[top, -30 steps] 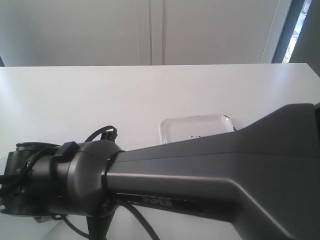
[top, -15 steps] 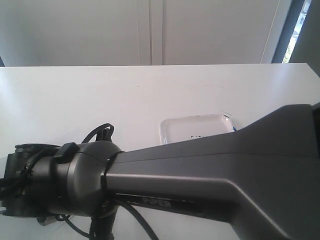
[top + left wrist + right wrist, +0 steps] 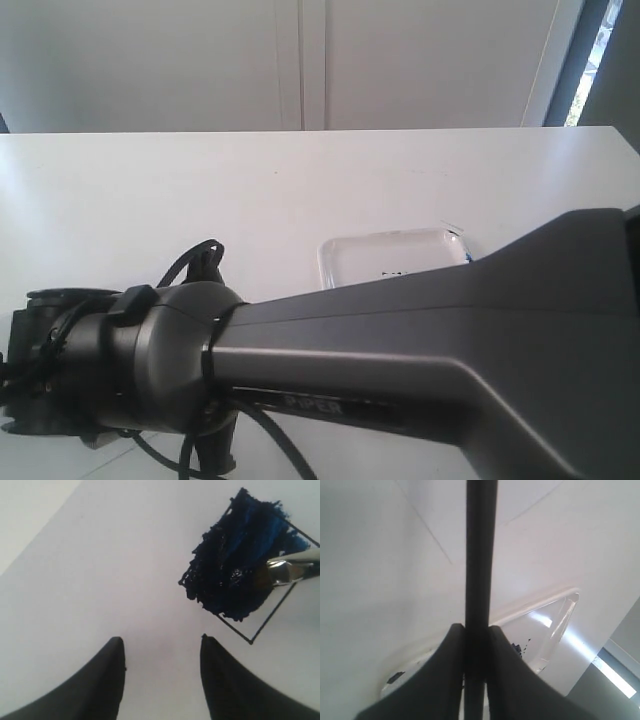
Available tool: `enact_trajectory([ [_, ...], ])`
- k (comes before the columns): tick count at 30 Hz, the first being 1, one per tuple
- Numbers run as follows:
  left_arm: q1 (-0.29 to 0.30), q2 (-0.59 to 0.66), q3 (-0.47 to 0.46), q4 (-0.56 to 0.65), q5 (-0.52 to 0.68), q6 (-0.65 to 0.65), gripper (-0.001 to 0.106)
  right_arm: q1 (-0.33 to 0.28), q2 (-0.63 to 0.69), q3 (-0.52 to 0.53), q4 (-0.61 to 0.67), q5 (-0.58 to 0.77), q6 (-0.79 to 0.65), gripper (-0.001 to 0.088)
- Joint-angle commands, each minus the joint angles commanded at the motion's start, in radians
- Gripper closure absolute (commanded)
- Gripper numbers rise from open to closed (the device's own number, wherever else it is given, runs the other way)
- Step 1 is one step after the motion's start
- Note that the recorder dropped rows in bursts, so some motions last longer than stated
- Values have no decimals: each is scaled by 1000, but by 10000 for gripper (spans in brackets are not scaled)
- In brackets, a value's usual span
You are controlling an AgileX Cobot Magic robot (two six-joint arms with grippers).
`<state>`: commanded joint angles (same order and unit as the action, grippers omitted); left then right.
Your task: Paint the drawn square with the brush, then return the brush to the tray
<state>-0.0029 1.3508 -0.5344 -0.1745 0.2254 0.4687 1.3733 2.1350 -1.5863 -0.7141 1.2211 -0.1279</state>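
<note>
A robotics lab or test room is suggested here, rather than a home. A bare white tabletop (image 3: 300,190) is seen, backed by plain white wall panels (image 3: 420,60), and a dark-framed window (image 3: 603,45) is caught at the edge. The foreground is filled by a grey robot arm (image 3: 430,350) marked PIPER, with loose black cables (image 3: 200,262) looped at its joint. A clear plastic tray (image 3: 370,255) and a paper sheet (image 3: 100,570) are laid out on the table.

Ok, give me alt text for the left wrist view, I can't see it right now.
The brush, silver ferrule showing, has its tip on the drawn square, which is mostly filled with dark blue paint, a strip along one side bare. The left gripper hangs open and empty over white paper.
</note>
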Motion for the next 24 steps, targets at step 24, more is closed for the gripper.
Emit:
enact_trajectory([
  [24,0,-96,-2,13,128,9,536,0,41,2,-13,0,-1,868],
])
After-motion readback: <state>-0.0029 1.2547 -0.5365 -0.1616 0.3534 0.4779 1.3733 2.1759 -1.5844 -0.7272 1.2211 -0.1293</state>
